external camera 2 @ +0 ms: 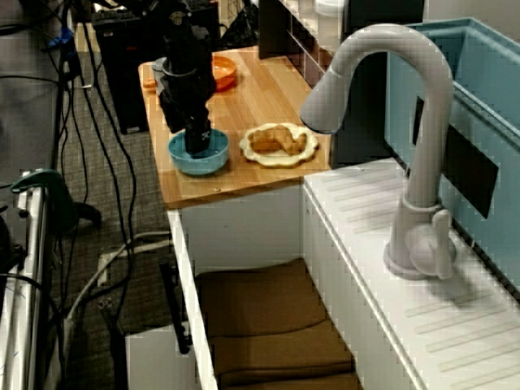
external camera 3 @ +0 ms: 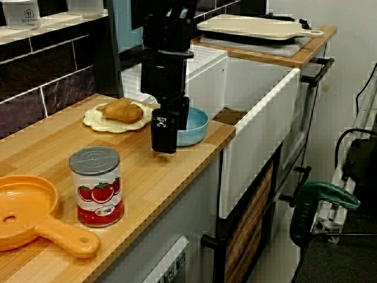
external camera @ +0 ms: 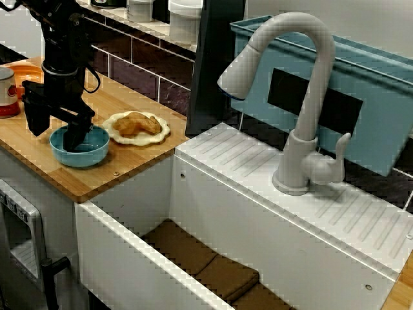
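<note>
We see the pincer with its jaws apart, straddling the rim of the blue bowl. One finger reaches down inside the bowl, and the other hangs outside its wall on the side away from the sink. Whether either finger touches the rim we cannot tell. The bowl sits directly under the pincer on the wooden counter, near its edge. Just beyond the pincer, toward the wall, lies a cream plate carrying a pastry. On the pincer's side away from the sink — well apart — stand a tomato can and an orange pan.
</note>
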`<control>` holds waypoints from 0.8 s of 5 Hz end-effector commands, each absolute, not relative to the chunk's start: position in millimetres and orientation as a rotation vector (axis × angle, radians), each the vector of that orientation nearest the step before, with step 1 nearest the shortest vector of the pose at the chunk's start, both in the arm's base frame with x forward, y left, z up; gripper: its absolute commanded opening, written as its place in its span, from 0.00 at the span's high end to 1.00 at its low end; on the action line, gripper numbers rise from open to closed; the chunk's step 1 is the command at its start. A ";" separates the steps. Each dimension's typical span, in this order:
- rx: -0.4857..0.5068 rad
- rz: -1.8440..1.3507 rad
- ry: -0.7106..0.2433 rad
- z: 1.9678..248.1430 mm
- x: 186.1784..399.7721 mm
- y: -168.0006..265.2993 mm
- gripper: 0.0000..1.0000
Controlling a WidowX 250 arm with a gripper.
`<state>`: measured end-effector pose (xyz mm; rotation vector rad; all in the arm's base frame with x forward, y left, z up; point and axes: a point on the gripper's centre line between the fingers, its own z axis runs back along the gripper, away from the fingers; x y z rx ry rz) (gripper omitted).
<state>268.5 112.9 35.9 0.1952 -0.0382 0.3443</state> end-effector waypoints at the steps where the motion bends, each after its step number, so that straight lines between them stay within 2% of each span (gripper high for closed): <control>1: 0.169 0.315 -0.027 40.4 283.6 122.7 1.00; 4: 0.137 0.342 0.003 71.2 303.1 147.4 1.00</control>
